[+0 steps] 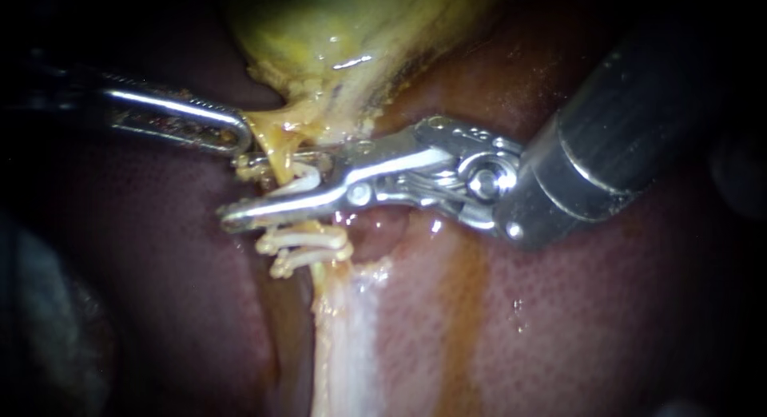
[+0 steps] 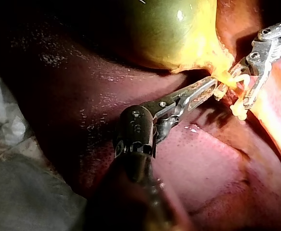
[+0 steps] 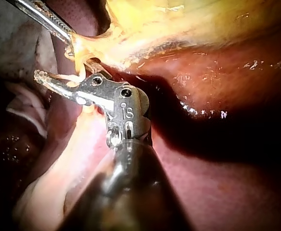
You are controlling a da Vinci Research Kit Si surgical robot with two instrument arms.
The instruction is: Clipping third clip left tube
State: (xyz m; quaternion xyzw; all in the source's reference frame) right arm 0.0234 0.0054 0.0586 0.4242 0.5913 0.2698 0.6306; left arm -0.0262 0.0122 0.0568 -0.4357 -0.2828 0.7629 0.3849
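Liver in foreground. A pale tube runs up across it, two clips on it, close together. Just beyond them, right instrument: jaws part open, a white clip seated between both, straddling the tube (not yet squeezed flat). Further back, left instrument: jaws clamped on yellow tissue under the gallbladder.

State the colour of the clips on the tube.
The clips are white, clearest in endoscope view.
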